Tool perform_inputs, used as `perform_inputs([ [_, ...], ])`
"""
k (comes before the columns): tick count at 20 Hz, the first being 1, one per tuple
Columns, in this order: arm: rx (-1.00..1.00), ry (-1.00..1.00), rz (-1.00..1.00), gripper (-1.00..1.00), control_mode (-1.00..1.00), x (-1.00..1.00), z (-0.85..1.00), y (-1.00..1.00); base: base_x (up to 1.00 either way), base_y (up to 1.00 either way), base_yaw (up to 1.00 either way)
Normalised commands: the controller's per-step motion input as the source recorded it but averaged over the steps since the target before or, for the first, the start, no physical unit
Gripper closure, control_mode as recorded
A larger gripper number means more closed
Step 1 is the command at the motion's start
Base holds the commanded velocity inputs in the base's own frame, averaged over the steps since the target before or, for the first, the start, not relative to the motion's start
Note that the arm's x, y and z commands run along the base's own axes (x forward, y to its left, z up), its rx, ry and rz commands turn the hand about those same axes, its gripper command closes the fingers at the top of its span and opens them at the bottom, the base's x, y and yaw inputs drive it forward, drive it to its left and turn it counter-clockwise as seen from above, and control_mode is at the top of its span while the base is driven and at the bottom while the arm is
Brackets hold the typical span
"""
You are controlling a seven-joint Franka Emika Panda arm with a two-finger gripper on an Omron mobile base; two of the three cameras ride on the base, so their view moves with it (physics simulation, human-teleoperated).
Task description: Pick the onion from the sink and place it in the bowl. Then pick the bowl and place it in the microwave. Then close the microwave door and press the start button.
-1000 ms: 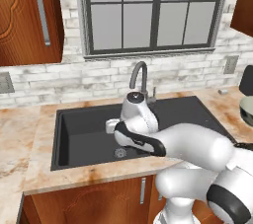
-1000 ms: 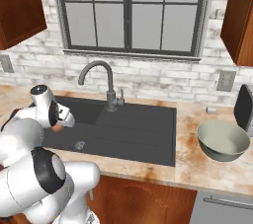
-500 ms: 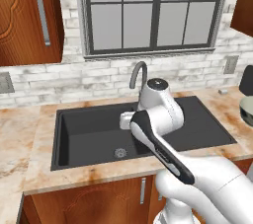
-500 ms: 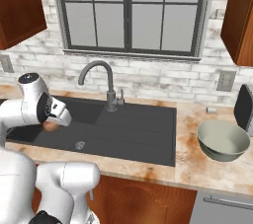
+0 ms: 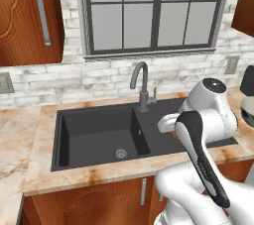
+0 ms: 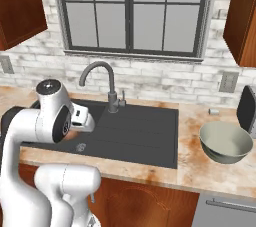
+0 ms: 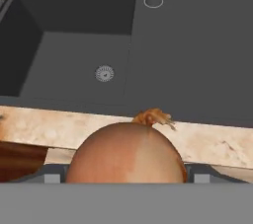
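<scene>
Between your fingers sits the onion, held tight on both sides, its wispy tip pointing up. You hold it high above the table's front edge, beside the sink. Far right waits the bowl.

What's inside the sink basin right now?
The sink basin holds just its round drain. The onion sits between the gripper's fingers, above the counter edge. The basin's near wall is hidden.
</scene>
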Motion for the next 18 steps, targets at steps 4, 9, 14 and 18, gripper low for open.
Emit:
perform_inputs([
  [4,-0.06,-0.09,0.19,1.00,-1.00,-0.35,0.31,-1.00,0.00,0.00,0.00],
  [9,-0.16,0.00,0.11,1.00,-1.00,-0.04,0.37,-1.00,0.00,0.00,0.00],
  [14,-0.15,0.00,0.02,1.00,-1.00,0.00,0.31,-1.00,0.00,0.00,0.00],
  [18,-0.12,0.01,0.00,1.00,-1.00,0.13,0.07,-1.00,0.00,0.00,0.00],
])
